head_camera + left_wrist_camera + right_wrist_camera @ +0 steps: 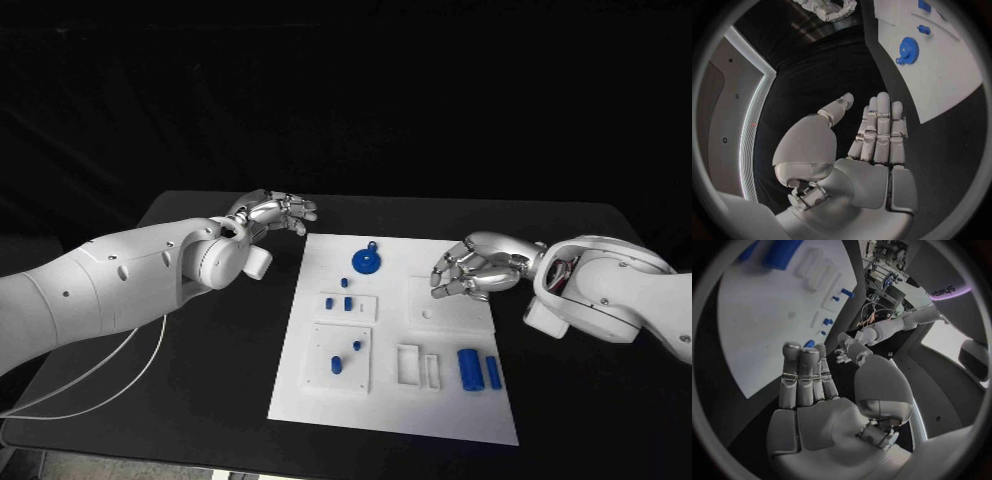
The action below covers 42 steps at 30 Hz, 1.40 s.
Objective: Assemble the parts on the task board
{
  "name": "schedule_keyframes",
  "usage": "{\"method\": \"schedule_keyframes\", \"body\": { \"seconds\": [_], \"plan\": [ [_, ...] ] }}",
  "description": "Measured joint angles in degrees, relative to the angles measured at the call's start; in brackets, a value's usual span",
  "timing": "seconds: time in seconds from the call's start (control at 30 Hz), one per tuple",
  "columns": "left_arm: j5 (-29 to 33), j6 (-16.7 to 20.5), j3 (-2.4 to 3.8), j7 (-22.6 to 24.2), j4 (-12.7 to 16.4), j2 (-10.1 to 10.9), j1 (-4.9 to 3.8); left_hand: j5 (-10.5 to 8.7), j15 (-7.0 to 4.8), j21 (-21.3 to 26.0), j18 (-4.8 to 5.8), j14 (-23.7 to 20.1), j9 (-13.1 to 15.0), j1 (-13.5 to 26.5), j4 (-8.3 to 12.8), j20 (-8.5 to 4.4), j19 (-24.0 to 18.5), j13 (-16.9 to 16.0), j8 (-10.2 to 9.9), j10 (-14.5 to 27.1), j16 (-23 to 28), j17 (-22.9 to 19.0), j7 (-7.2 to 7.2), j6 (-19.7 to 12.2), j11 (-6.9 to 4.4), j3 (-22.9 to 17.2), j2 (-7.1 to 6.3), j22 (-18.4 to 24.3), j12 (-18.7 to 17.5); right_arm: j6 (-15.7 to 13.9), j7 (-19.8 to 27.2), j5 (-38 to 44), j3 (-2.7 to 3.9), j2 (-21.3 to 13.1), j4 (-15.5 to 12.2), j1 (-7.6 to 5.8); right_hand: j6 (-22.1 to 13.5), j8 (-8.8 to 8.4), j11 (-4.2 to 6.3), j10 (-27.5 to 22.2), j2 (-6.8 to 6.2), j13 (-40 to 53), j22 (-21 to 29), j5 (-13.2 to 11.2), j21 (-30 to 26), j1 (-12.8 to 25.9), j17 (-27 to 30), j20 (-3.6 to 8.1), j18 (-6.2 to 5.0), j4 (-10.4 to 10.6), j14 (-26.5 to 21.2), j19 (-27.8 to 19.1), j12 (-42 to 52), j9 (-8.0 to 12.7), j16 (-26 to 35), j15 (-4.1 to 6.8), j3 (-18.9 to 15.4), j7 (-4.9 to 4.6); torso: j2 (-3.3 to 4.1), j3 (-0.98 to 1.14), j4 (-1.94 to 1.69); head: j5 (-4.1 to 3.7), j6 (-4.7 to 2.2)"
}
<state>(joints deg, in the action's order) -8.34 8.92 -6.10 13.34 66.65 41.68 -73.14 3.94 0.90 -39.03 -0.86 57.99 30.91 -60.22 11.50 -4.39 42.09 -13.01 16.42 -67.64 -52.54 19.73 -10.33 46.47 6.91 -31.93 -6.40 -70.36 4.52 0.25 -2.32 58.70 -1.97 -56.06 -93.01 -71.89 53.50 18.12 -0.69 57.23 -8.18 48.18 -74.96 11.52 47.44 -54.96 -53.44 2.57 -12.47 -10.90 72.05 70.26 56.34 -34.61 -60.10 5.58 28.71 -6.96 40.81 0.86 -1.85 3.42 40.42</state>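
Board (397, 400) lies mid-table between both hands, blue gear (366, 262) on it near the left hand (271, 215). Left hand released, fingers straight, over bare table (216, 380) just off the board's edge. Right hand (476, 268) released too, hovering over the board's opposite edge, cylinders (479, 368) nearer its fingertips.

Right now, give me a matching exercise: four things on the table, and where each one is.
Things:
1. left hand
2. right hand
3. blue gear
4. blue cylinder

Places:
A. over the board's right edge
B. on the board, near its far edge
C. over the black table, off the board's far left corner
D. on the board, toward its near right corner

Pairs: 1-C, 2-A, 3-B, 4-D
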Motion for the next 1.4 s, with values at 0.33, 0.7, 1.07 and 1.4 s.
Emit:
{"method": "schedule_keyframes", "body": {
  "seconds": [0.33, 0.7, 1.07, 1.4],
  "plan": [
    [0.3, 0.0, -0.04, 0.0, -0.7, -0.1, 1.18, 0.00, 0.00, 0.0, 0.00, 0.0, 0.0, 0.0, 0.0, 0.00, 0.0, 0.0, 0.0, 0.0, 0.0, 0.0, 0.00, 0.0, 0.00, 0.0, 0.00, 0.0, 0.0, 13.0, -6.3, -4.7, -0.49, -6.2, 0.0, -0.67, 0.0, -0.38, 0.31, -0.3, 3.70, 6.0, 0.0, 1.2, 2.3, 1.8, -5.3, -0.02, 0.01, -0.7, 0.0, -0.5, 5.5, -2.0, -4.0, 0.00, 0.1, 0.02, -0.75, 0.36, 0.40, -3.62, 0.27],
    [1.0, 0.2, -0.14, 0.4, -1.0, -0.4, 1.41, -0.89, 0.00, 0.2, 0.00, 0.0, 0.0, 1.0, -0.7, 0.00, 0.0, -0.1, 0.3, 0.0, 0.0, 0.2, 0.00, 0.0, 0.00, 0.7, -0.99, -0.2, 0.0, 13.3, -12.4, -10.3, -8.39, -12.1, -6.5, -6.44, 0.3, -1.04, 0.69, 1.8, 5.77, 8.7, 0.0, 5.0, 4.3, 5.9, -8.4, 0.89, 0.11, -3.1, 0.8, 0.7, 7.7, -3.1, -5.6, 0.54, -4.7, 0.33, -1.88, 0.54, 1.02, -6.53, 1.11],
    [1.2, 0.5, -0.15, 1.7, -0.8, -1.0, 1.42, -0.89, 0.23, 0.7, 0.00, -0.2, 0.0, 3.9, -1.2, 0.06, -0.1, -0.2, 0.5, 0.0, 0.6, 0.3, 0.00, 0.0, -0.01, 3.4, -2.16, -0.3, 0.2, 9.4, -17.3, -6.5, -10.41, -11.3, -9.9, -6.32, 1.5, -1.04, 1.31, 2.8, 4.95, 9.8, 0.0, 5.7, 5.2, 8.4, -9.8, 1.11, 0.12, -3.5, 1.5, 1.1, 8.2, -3.5, -6.9, 1.10, -6.0, 1.37, -3.05, 0.44, 1.82, -7.00, 2.48],
    [1.2, 0.5, -0.15, 2.9, 0.3, -0.2, 1.41, -0.89, 4.83, 6.0, -0.01, -9.4, 0.1, 6.1, 0.1, 4.10, -6.6, -0.3, 1.2, 0.6, 11.0, -2.8, 0.00, 0.0, 0.24, 6.8, -1.77, 1.0, 0.5, 5.8, -22.3, -4.5, -11.03, -8.3, -10.5, -6.29, 2.0, -2.18, 1.41, 4.3, 5.19, 12.1, 0.0, 6.0, 6.2, 12.4, -11.3, 1.48, 0.11, -2.8, 1.8, 1.7, 10.3, -2.6, -7.9, 1.18, -7.7, 1.39, -3.39, 0.26, 1.98, -7.13, 3.08]
  ]
}}
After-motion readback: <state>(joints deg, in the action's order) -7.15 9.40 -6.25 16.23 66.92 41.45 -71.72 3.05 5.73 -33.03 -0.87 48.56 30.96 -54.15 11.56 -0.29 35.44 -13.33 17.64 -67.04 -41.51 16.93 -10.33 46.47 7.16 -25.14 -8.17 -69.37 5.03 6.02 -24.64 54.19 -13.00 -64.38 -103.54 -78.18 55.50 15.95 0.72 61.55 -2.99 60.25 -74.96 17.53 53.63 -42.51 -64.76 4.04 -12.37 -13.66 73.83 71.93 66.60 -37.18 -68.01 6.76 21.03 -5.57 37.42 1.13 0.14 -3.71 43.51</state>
